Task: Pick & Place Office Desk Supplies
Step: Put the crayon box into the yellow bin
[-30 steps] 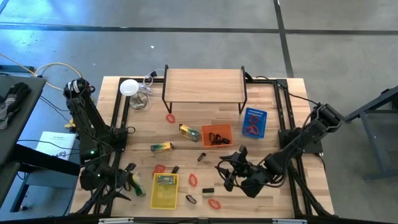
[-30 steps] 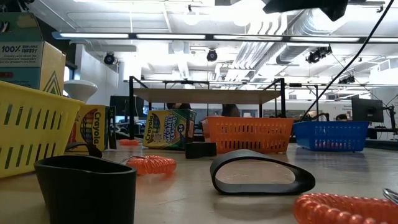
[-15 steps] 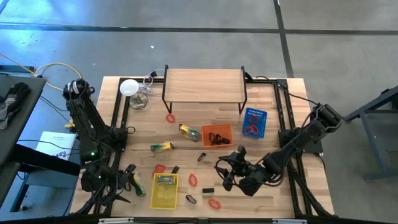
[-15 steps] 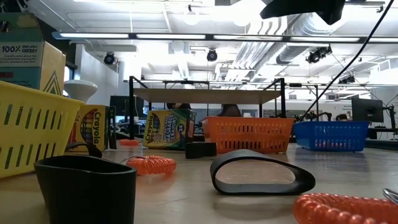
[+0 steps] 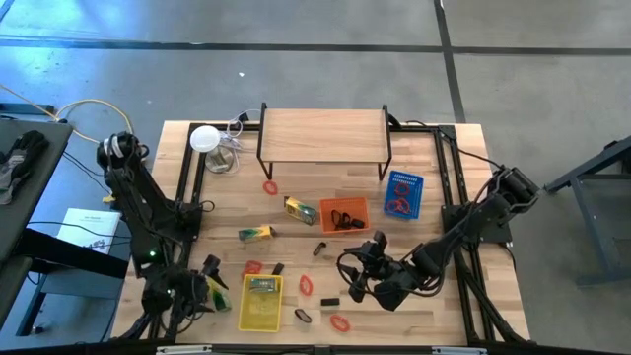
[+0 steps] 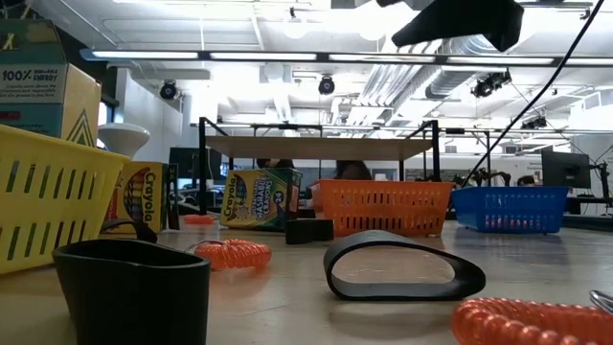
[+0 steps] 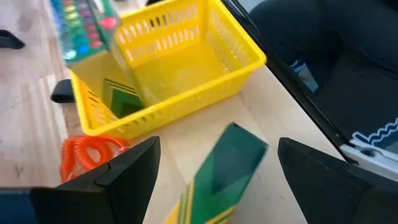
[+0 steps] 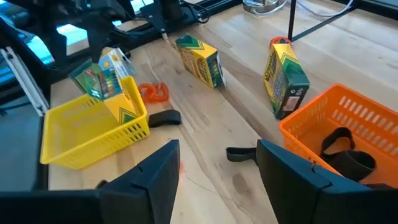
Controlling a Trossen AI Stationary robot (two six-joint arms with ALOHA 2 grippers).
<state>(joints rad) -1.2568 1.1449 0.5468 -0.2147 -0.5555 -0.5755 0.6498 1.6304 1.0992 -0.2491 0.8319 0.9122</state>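
- Left claw (image 7: 214, 168) gapes wide at the counter's (image 5: 296, 232) near left corner; a green-yellow pack (image 7: 217, 177) lies blurred between its fingers, cut off below.
- Just beyond, a yellow basket (image 7: 180, 74) holds another pack (image 7: 87, 28), partly blurred.
- Right claw (image 8: 217, 168) hangs open, empty, above mid-counter.

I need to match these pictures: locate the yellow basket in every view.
High view: yellow basket, bottom, left of centre.
Low view: far left, near the camera.
Left wrist view: close up, just beyond a green box.
Right wrist view: farther off, past a black clip.
Shared landmark: the crayon box standing in it (high, both wrists).
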